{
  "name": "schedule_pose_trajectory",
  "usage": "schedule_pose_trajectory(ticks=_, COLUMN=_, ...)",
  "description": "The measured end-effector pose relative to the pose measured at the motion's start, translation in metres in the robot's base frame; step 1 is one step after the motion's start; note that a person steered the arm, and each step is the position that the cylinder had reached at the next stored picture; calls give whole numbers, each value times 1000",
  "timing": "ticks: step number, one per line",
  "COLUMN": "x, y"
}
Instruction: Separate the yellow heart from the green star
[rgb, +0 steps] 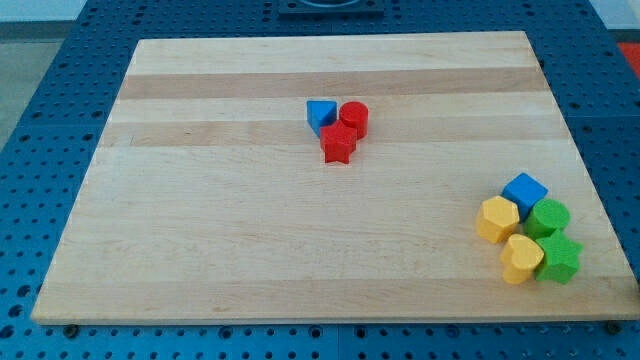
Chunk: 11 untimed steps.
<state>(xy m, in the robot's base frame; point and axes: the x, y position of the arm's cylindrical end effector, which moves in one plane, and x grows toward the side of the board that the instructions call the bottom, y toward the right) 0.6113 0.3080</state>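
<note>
the yellow heart (521, 259) sits at the lower right of the frame, near the bottom right corner of the wooden board (250, 250). it is pressed against the green star (560, 258) on its right side. above the heart and touching it is a yellow hexagon (497, 219); above the star is a green cylinder (548, 217), and a blue cube (524, 191) caps the cluster.

the heart looks like a small, hard, light block that should slide easily on smooth wood and not deform. with no way to grasp it, a push seems best placed on its right flank, in the seam with the star, driving it to the frame's left; a glancing contact would likely spin it.

the rod's tip is not in the frame, so i cannot tell where it is.

well apart, upper centre, a blue triangle (320, 114), red cylinder (353, 117) and red star (339, 144) huddle together.
</note>
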Motion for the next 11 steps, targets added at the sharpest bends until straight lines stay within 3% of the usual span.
schedule_pose_trajectory(ticks=7, x=-15, y=-79)
schedule_pose_trajectory(ticks=11, x=3, y=-106)
